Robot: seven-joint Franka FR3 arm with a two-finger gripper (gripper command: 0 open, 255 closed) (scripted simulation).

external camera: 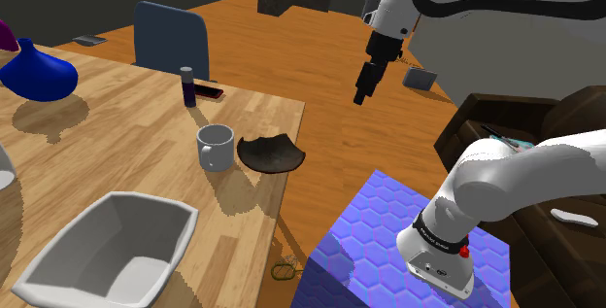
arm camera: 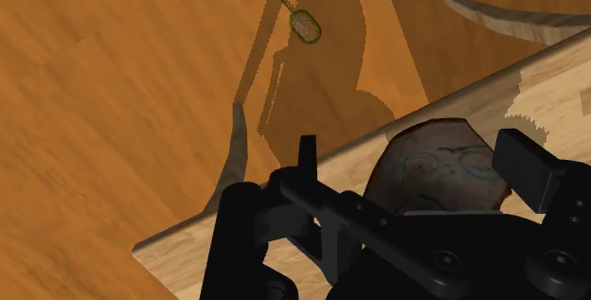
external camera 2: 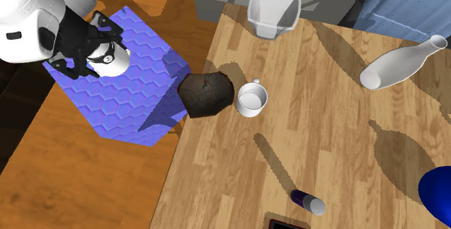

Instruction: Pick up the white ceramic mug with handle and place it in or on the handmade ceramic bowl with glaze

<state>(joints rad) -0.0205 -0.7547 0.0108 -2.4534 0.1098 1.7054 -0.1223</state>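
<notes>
Item: white mug (external camera: pixel 216 148), handled, upright, mouth upward; nothing is seen inside.
Position: set on the wooden table (external camera: pixel 107 151) near its edge, well below the hand and off to one side of it, farther from the hand than the bowl.
Neighbour: dark brown bowl (external camera: pixel 271 153), shallow, with an uneven rim, just beside the mug. Whether the two touch cannot be told. In the wrist view the bowl is seen beyond the fingers and between them, well apart from both.
Hand: black gripper (external camera: pixel 362 94), held high near the table edge, fingers spread, nothing pinched.
Weight: judged light, as an empty cup.
Stiffness: judged rigid; no give is to be expected under the pads.
Surface: appears smooth and is likely slippery, so a firm, square closure is called for.
Fragility: judged brittle; chipping is to be feared if it is knocked against the bowl or dropped into it.
Hold: the rim wall is recommended, with one finger inside the mouth and one outside, clear of the handle (external camera: pixel 201 145) and on a side turned away from the bowl.
Caution: little room is left for a finger on the bowl side. The mug is to be lifted straight up and set down gently.
</notes>
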